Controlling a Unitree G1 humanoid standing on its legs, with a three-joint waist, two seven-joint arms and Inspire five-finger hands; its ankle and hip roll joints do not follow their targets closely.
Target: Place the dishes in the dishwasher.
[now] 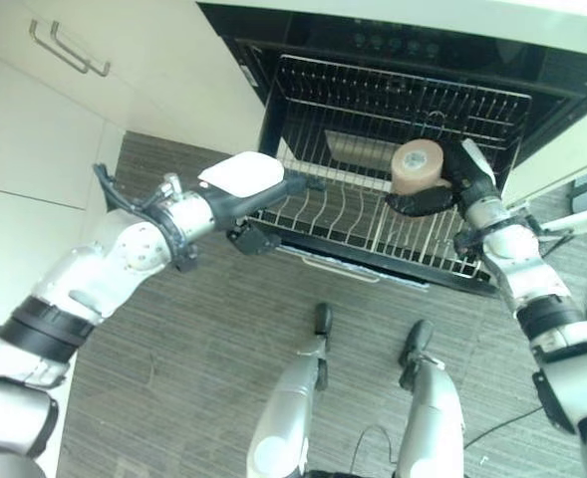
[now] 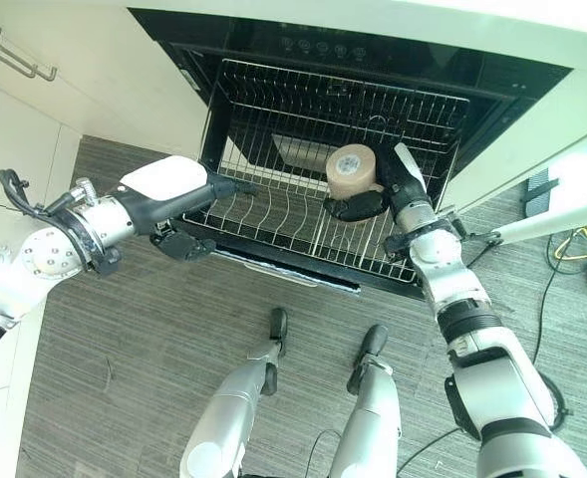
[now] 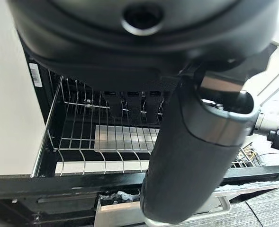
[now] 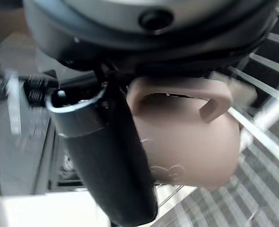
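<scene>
The robot's right hand point(image 2: 388, 194) is gripping a beige mug point(image 2: 350, 170) over the dishwasher rack point(image 2: 273, 214), apparently about to lower it between the tines, while its left hand point(image 2: 188, 204) is reaching, fingers extended, at the rack's front edge.

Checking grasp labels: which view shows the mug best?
The right wrist view: the pink mug is close up, its handle and side plain beside the right hand that grips it. Both eye views show it smaller, from above, held over the dishwasher rack; the left eye view has it at.
</scene>
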